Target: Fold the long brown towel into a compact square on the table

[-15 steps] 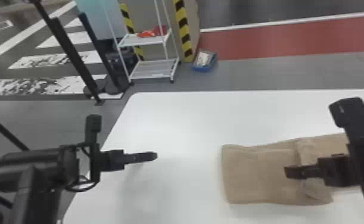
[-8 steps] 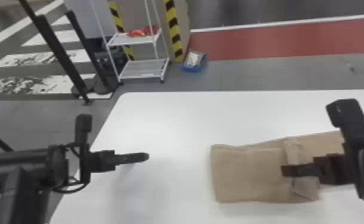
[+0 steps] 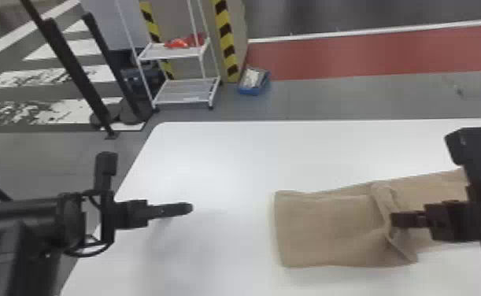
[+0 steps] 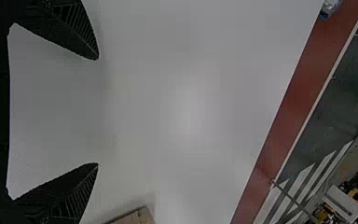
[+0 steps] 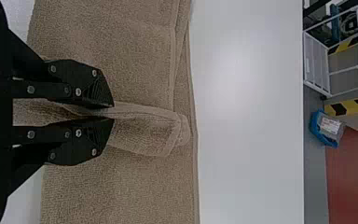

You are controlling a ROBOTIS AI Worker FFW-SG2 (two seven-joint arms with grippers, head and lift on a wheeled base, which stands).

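Observation:
The brown towel [image 3: 330, 232] lies at the table's right side, its left part folded over on itself, the rest running on to the right under the right arm. My right gripper [image 3: 398, 219] is at the folded flap's raised edge. In the right wrist view the right gripper [image 5: 107, 113] is shut on a pinched ridge of the towel [image 5: 140, 56]. My left gripper [image 3: 186, 208] stands over bare table, left of the towel. The left wrist view has the left gripper [image 4: 98, 112] wide open with nothing between its fingers, and a towel corner [image 4: 135, 216] beyond.
The white table [image 3: 219, 157] has bare surface between the left gripper and the towel and behind the towel. Beyond its far edge stand a white shelf rack [image 3: 188, 92] and a blue bin [image 3: 253, 82] on the floor.
The head view has shifted, so table, rack and towel appear farther left. The right gripper has moved a little to the right and closed at the towel's fold edge; the left gripper stays over bare table.

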